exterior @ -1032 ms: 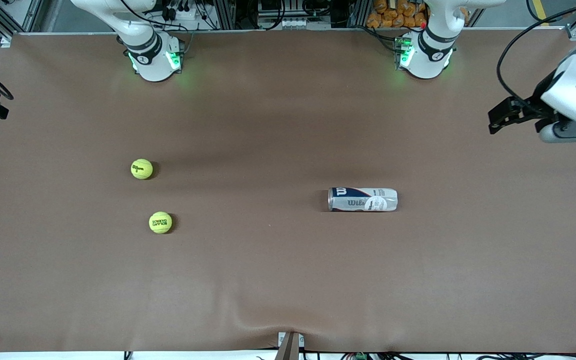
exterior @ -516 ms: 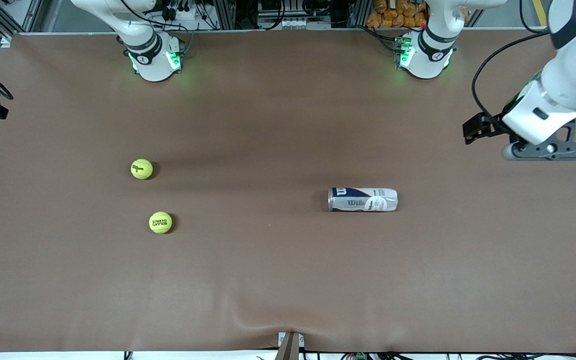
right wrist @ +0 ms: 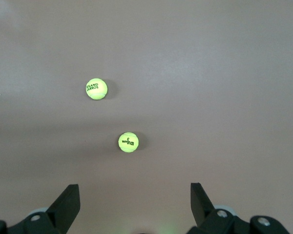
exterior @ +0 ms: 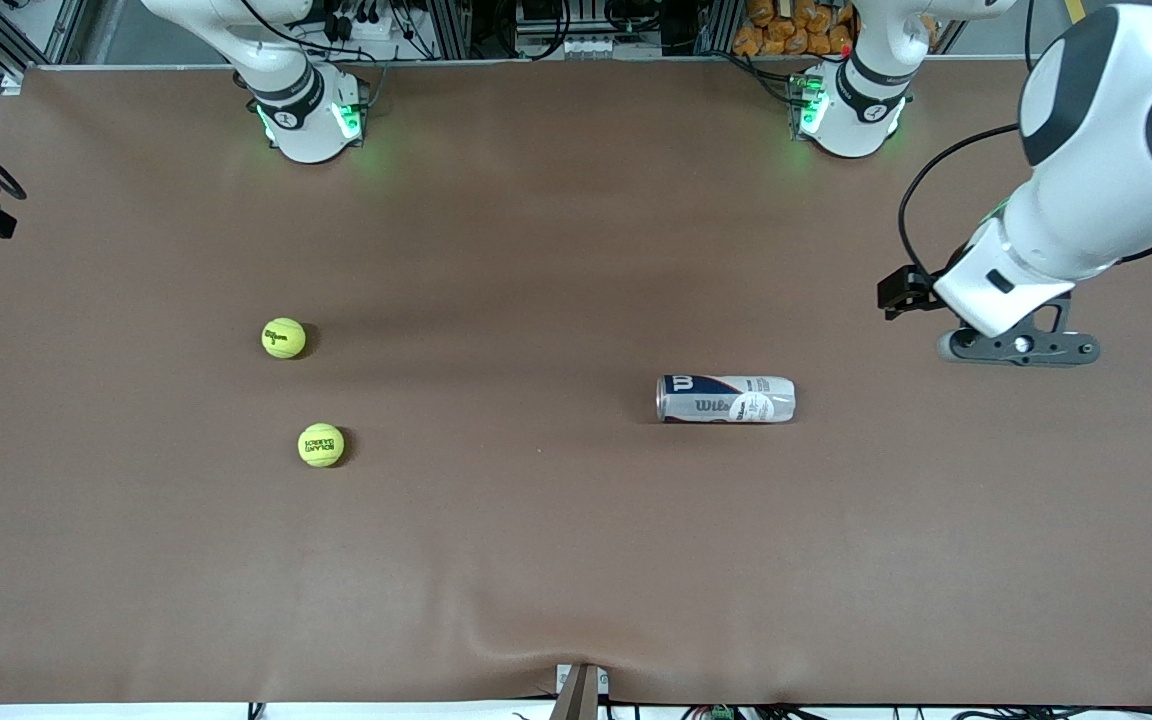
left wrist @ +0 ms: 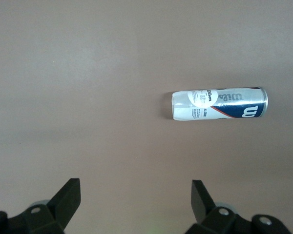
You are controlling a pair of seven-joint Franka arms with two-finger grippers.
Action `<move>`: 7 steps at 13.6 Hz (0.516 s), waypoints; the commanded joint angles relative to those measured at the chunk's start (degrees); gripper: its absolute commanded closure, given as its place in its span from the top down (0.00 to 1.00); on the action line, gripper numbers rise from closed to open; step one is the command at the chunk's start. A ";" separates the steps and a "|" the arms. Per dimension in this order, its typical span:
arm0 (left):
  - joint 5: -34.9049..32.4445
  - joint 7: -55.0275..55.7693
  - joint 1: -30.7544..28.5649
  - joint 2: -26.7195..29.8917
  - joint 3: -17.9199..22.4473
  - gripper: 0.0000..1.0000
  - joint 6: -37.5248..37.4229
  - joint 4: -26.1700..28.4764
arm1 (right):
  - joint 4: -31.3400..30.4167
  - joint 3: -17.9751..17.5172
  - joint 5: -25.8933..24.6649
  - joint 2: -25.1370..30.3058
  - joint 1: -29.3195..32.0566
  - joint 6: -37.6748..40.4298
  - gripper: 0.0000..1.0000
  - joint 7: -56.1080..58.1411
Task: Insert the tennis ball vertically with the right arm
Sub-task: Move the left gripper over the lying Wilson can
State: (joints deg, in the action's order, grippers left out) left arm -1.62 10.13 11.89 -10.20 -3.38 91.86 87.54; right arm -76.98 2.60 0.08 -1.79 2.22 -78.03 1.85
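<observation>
Nearest the front camera: Roland Garros tennis ball [exterior: 321,445] sat on the brown tabletop [exterior: 556,560] toward my right arm's end, nothing touching it. Wilson tennis ball [exterior: 283,338] lay a bit farther from the camera, near the first but apart from it. Right wrist view showed both balls on bare tabletop, Wilson ball marked 3.

Wilson ball can [exterior: 726,399] lay on its side, about level with the balls in depth, between them in distance from the camera, well apart from both, toward my left arm's end. Its blue end with the W logo pointed toward the balls, the white label sat on the other half.

My left pincer [left wrist: 136,195] was released, fingers [left wrist: 68,197] spread wide, holding nothing. It hung in the air over the tabletop toward the left arm's end, past the can's label end; the can showed in the left wrist view, apart from the fingers.

My right pincer [right wrist: 135,195] was also released, fingers spread wide and holding nothing, up in the air over the tabletop, with both balls visible below. The front view showed only part of it, cut off at the picture's left edge, and the right arm's base [exterior: 308,115] at the robots' edge.
</observation>
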 commanded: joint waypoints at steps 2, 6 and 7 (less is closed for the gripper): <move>-2.50 -0.02 2.43 -2.45 -0.13 1.00 2.08 -1.41 | -0.01 -0.76 0.89 0.47 1.20 0.42 1.00 -0.27; -6.54 -0.37 6.12 -6.05 -0.31 1.00 3.93 -1.32 | -0.01 -0.76 0.97 0.47 1.29 0.42 1.00 -0.35; -8.12 -0.37 7.43 -7.01 -0.31 1.00 4.81 -0.80 | -0.01 -0.76 0.97 0.47 1.21 0.42 1.00 -0.35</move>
State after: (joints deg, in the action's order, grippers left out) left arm -6.77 10.06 17.23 -15.13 -3.75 95.72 87.48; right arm -76.99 2.61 0.12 -1.79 2.24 -78.03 1.85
